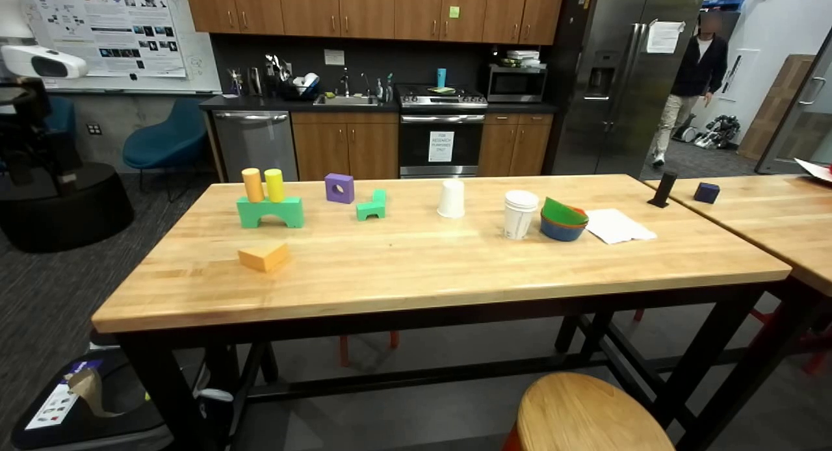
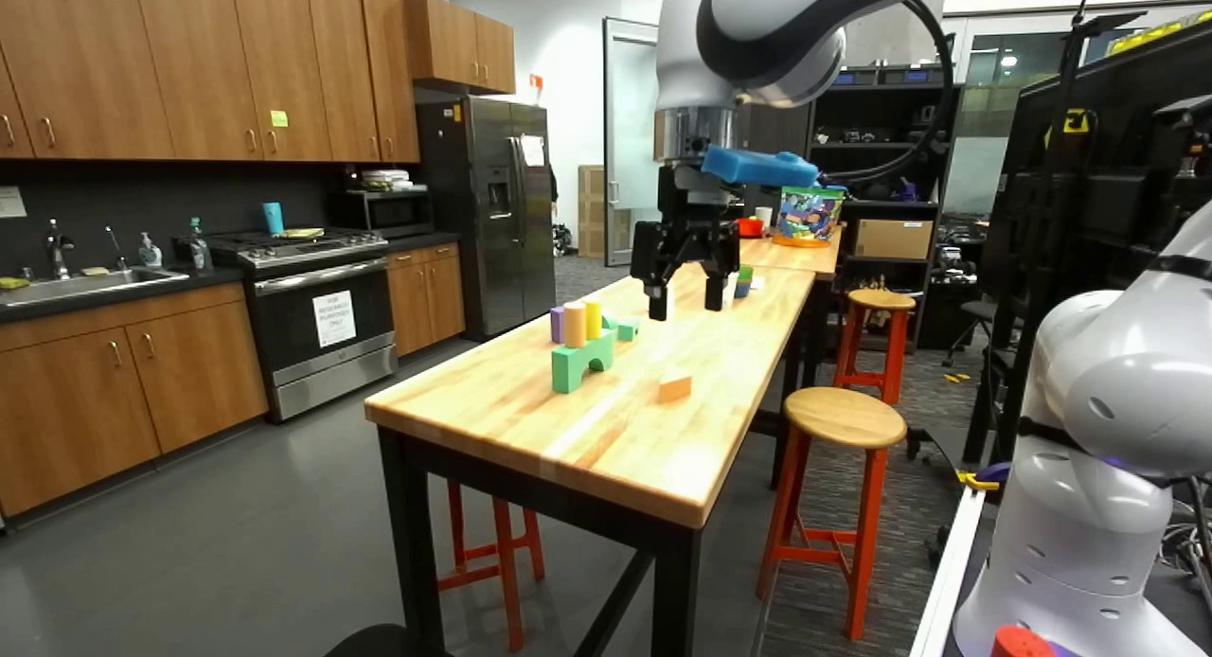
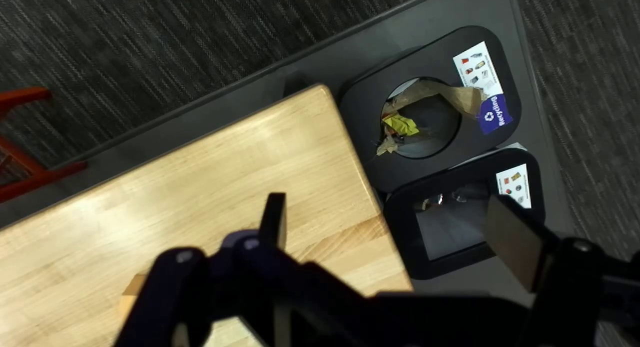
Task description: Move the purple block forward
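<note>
Gripper (image 2: 686,300): fingers spread wide, nothing between them, held above the table (image 1: 403,269). The wrist view agrees: tips well apart, the table's end and a recycling bin (image 3: 364,124) below.

Governing relation: in an exterior view the purple block (image 2: 557,325) lies toward nine o'clock from the fingertips and, I judge, lower and deeper along the table. The wrist view does not show it. In an exterior view the purple block (image 1: 348,188) stands on the table near the far edge, its holed face roughly square; no long axis is evident.

Surroundings, far edge as twelve o'clock: the green arch (image 1: 270,208) sits at eight o'clock from the block, bearing the orange cylinder (image 1: 253,185) and yellow cylinder (image 1: 274,185), both upright; the small green block (image 1: 372,208) is just beside at four; the white cup (image 1: 451,199) is well apart at three.

Finding: the cylinders likely obstruct a low approach; descent from above appears safer. A shift toward six o'clock would pass narrowly between arch and small green block. Which way counts as forward is not shown.
</note>
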